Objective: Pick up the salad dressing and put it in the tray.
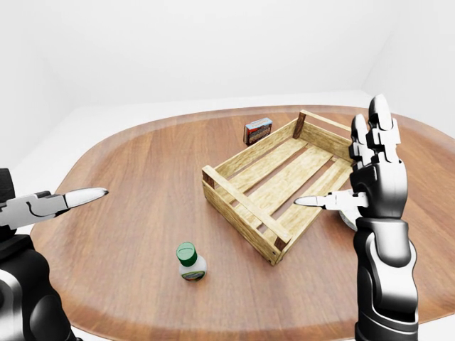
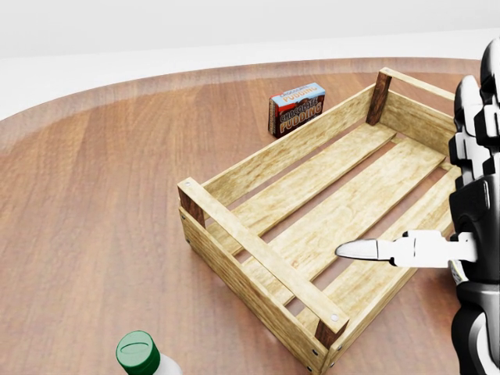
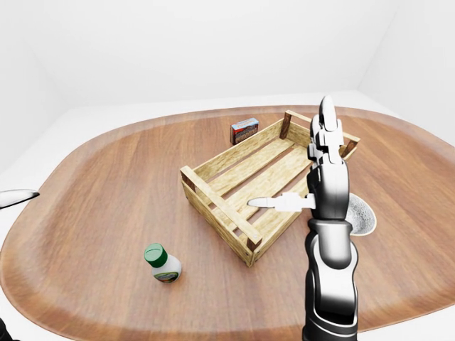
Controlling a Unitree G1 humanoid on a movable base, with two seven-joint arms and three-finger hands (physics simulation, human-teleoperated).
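The salad dressing [image 1: 190, 261], a small pale bottle with a green cap, stands upright on the wooden table, down and left of the tray; only its cap and the top of its body show at the bottom of the head view. The tray [image 2: 258, 254] is an empty slatted wooden crate lying diagonally. My right hand [image 1: 345, 160] is open beside the tray's right side, fingers pointing up and thumb [image 2: 359, 250] stretched left over the slats. At the left edge my left hand [image 1: 64, 200] is open too, one finger pointing right, far from the bottle. Neither hand holds anything.
A chocolate pudding box [image 2: 297, 108] stands just beyond the tray's upper-left wall. A white bowl [image 3: 361, 215] sits right of the tray, partly hidden by my right hand. The round table's edge [image 1: 142, 321] curves close below the bottle.
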